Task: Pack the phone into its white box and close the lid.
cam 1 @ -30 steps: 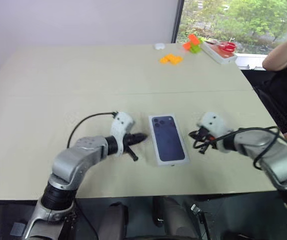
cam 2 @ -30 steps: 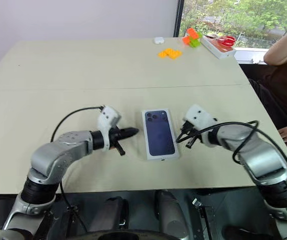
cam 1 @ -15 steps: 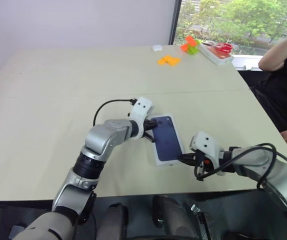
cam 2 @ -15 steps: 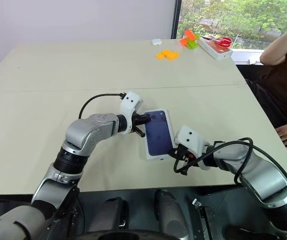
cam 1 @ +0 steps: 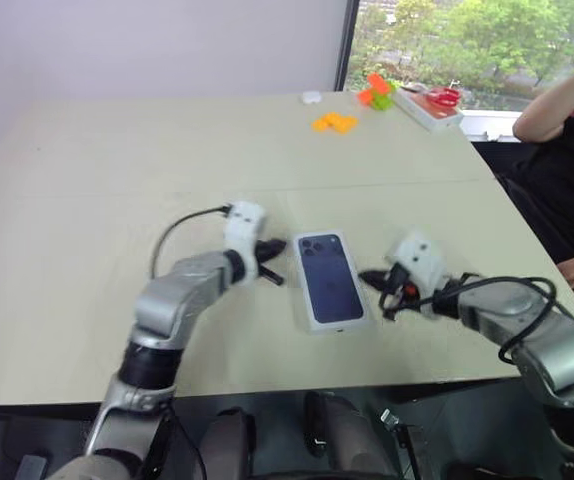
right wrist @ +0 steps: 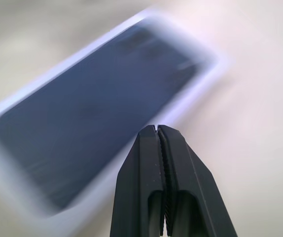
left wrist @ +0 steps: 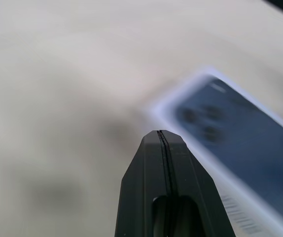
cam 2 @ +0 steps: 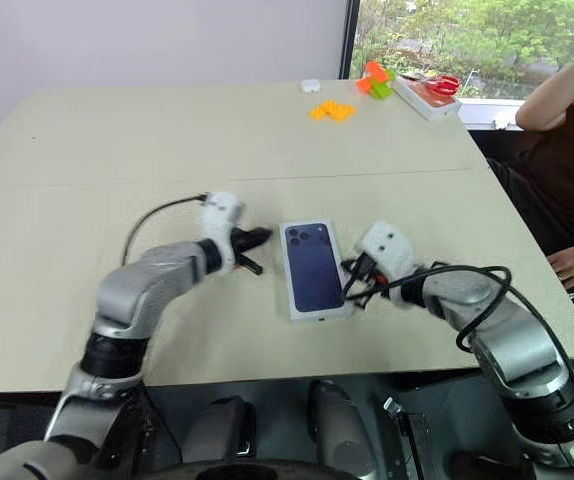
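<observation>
Phone [cam 1: 329, 287]: dark navy, lying back-up with its white border showing all round, mid-table between the two grippers.
White box [cam 2: 294, 311]: only that white rim shows; I can't tell tray from lid.
Handling: looks stiff, smooth, likely slippery; best taken by the long edges.
Left gripper [cam 1: 276, 245]: jaws closed, empty, just beside the phone's camera corner.
Right gripper [cam 1: 369, 277]: jaws closed, empty, near the opposite long edge.
Writing: none readable.

A broad beige table [cam 1: 87, 180] spreads beyond both grippers; behind it, a plain pale wall [cam 1: 157, 45] and daylit window [cam 1: 467, 40] showing green trees.
</observation>
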Motion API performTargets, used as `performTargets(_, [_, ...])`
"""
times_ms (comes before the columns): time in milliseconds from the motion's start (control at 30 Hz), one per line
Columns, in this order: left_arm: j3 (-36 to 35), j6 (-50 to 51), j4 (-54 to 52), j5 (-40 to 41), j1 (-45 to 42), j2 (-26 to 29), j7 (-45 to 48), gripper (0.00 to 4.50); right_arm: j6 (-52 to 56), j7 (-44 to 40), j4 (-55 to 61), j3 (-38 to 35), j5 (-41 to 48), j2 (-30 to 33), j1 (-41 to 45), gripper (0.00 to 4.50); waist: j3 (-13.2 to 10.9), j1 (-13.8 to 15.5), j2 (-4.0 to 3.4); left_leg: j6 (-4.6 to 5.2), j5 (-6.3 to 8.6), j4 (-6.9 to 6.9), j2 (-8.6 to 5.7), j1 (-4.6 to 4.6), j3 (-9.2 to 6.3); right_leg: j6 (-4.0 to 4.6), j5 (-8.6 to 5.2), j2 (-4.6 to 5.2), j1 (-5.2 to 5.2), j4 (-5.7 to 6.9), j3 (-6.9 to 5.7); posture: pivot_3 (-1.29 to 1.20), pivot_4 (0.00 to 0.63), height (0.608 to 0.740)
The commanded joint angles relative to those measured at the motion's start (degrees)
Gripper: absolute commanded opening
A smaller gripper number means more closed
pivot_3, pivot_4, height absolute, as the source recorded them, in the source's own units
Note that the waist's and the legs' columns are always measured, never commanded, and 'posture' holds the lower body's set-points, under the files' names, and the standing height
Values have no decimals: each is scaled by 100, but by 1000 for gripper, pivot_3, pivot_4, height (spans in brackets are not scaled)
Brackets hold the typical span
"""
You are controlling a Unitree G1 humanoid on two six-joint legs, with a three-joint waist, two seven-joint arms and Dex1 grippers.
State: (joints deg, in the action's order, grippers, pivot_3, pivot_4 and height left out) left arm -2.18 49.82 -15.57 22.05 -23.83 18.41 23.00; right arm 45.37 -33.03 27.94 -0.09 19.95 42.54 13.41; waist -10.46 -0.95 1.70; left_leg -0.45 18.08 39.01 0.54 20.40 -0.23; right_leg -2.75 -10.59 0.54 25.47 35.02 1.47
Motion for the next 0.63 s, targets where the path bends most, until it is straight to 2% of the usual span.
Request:
performTargets(33, [-1125, -353, -386, 302, 625, 594, 345, 0, -310, 30, -588, -609, 119, -190, 230, 79, 0, -7, -3, 0, 0, -1, 1, -2, 1, 8, -5, 0, -1, 1, 0, 0, 150, 740])
performTargets(167, [-2122, -497, -439, 579, 1492, 1260, 742, 0, -508, -139, -1272, -898, 280, -309, 440, 79, -4, -7, -3, 1, 1, -2, 4, -1, 2, 9, -7, 4, 0, 1, 1, 0, 150, 740])
performTargets(267, [-2503, -622, -595, 642, 2154, 1559, 977, 0, -680, -316, -1607, -861, 236, -301, 497, 79, -4, 24, -3, 1, 1, -2, 8, 1, 2, 9, -13, 11, -1, -1, -1, 0, 150, 740])
performTargets(400, [-2685, -753, -763, 638, 2710, 1701, 1046, 0, -869, -505, -1824, -681, 183, -367, 574, 79, -6, 23, -4, 1, 1, -1, 8, 2, 4, 11, -21, 18, -2, -3, 0, 0, 150, 740])
performTargets(633, [-2789, -791, -720, 706, 2825, 1683, 887, 0, -961, -638, -1735, -566, 207, -456, 537, 79, -6, -2, -5, 1, 2, -2, 12, -1, 3, 10, -21, 13, -2, -2, 0, 0, 150, 740])
